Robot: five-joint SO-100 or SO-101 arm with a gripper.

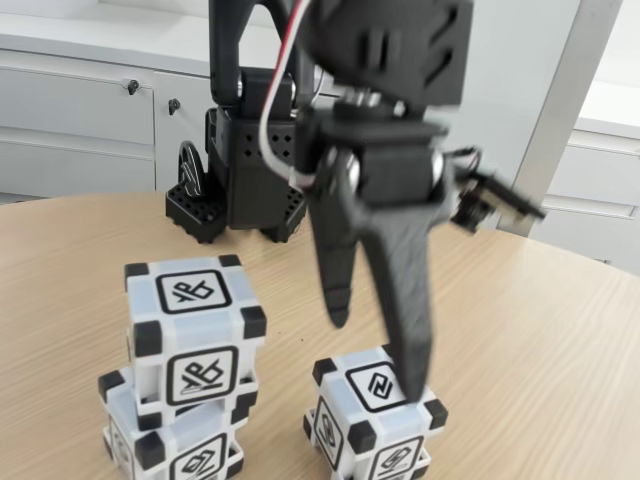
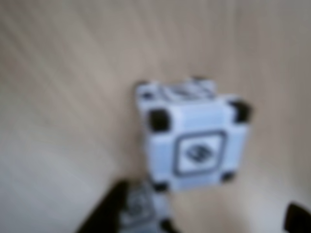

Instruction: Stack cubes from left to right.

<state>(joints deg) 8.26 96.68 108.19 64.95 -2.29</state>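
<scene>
Two cubes stacked close to the lens, a third loose beside them, and our pincer spread above it.

We order this by size: the wooden surface carries everything; our arm's pincer hangs with fingers apart and nothing held, its longer finger tipped down onto or just over the loose cube. The stacked pair stands just beside, to the left in the fixed view, its upper cube sitting slightly askew on the lower cube. In the wrist view the loose cube looks turned against the fingers' line, so we judge a closing could catch corners and twist it out. Carrying it over could also nudge that crooked stack down.
</scene>
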